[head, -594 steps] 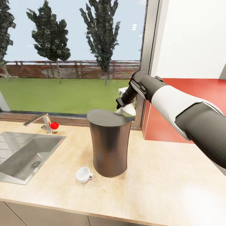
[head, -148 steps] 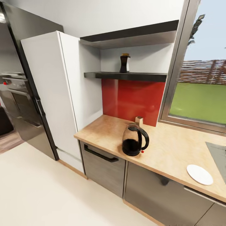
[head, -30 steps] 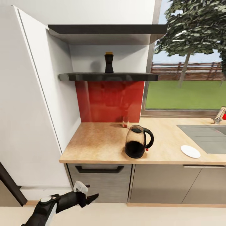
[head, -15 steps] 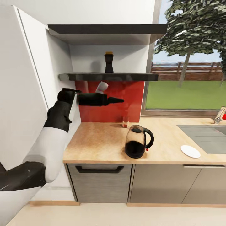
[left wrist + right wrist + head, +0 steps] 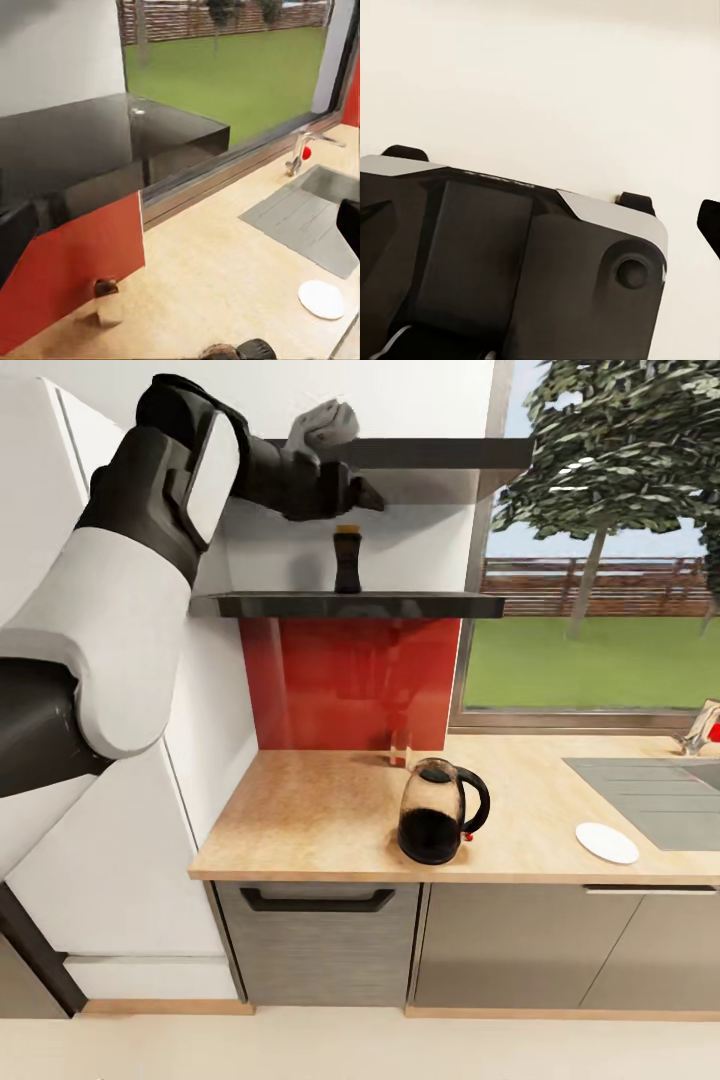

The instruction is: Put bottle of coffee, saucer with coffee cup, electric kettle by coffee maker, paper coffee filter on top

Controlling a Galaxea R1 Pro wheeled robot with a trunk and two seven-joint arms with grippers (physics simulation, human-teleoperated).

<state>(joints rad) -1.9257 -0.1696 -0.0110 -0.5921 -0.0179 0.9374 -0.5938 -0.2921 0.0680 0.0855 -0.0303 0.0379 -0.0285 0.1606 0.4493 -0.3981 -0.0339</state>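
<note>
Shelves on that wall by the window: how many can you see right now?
2. The lower shelf carries the bottle of coffee; the upper shelf sits above it, level with the left claw. Any higher ones would be out of frame.

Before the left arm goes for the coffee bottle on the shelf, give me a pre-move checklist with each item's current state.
1. Bottle of coffee upright on the lower shelf: ok.
2. Left gripper lined up with the bottle: not ok; it sits above the bottle, near the upper shelf.
3. Left gripper open wide enough for the bottle: cannot tell; the fingers are too dark against the shelf.
4. Left gripper free of any load: cannot tell for certain, though nothing visible is held.
5. Countertop landing area: electric kettle and saucer stand apart on the countertop, with bare surface between: ok.
</note>
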